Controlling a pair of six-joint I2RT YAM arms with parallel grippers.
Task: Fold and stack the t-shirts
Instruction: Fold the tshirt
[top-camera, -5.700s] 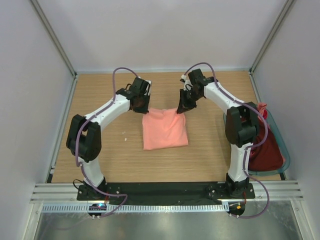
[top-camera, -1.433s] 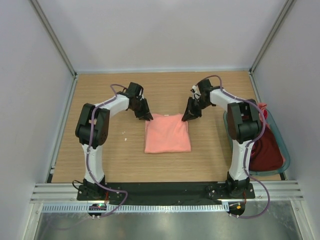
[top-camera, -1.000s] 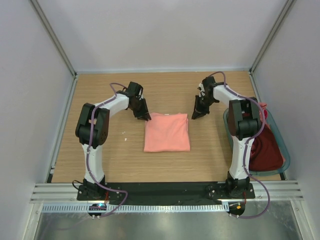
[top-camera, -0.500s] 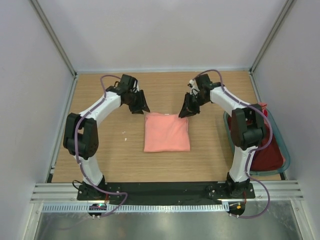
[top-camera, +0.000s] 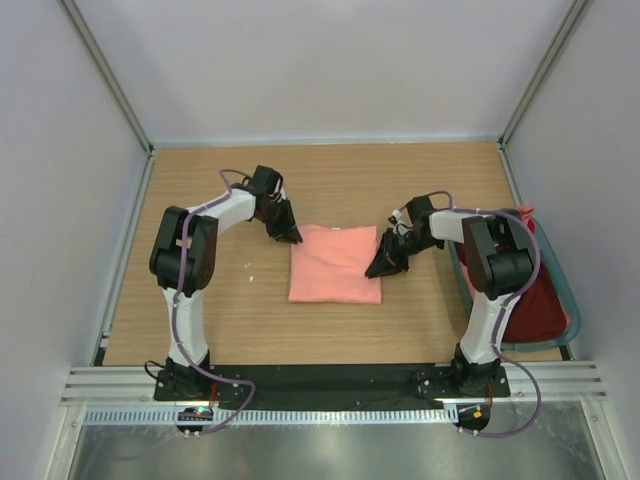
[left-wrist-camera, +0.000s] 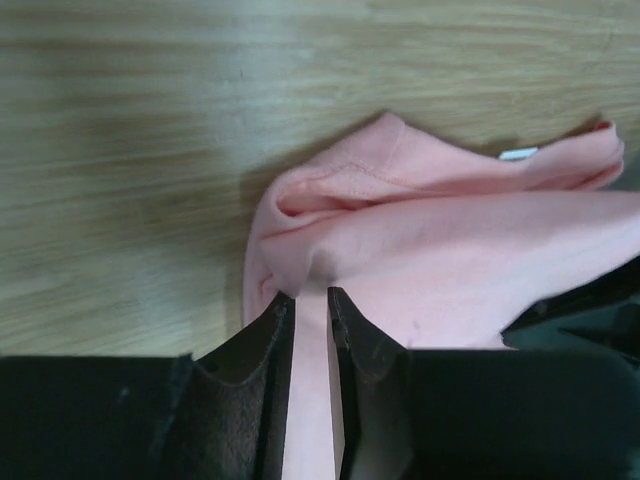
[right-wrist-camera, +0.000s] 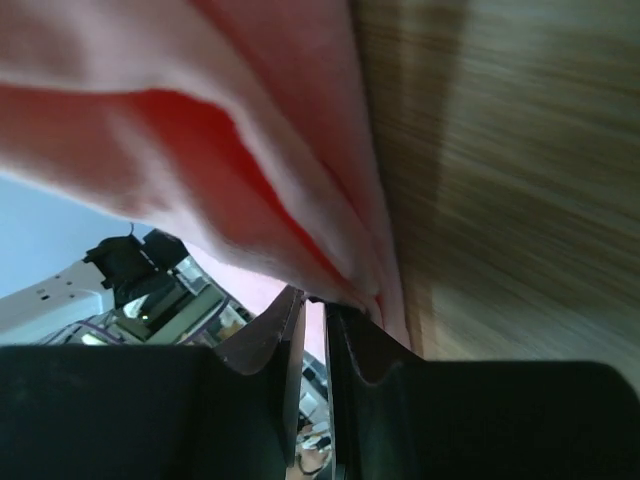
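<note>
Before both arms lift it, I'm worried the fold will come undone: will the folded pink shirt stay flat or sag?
Probably floppy: the pink t-shirt bunches into soft rolls at the left gripper. Pinched only at two edge spots, by that and the right gripper, its middle would likely sag. The layers look thin, so it is probably light.

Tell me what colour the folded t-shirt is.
Plain salmon pink; the t-shirt shows best in the top external view.

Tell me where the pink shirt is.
In the top view, the pink shirt lies at the centre of the table, between the left gripper at its far-left corner and the right gripper at its right edge.
</note>
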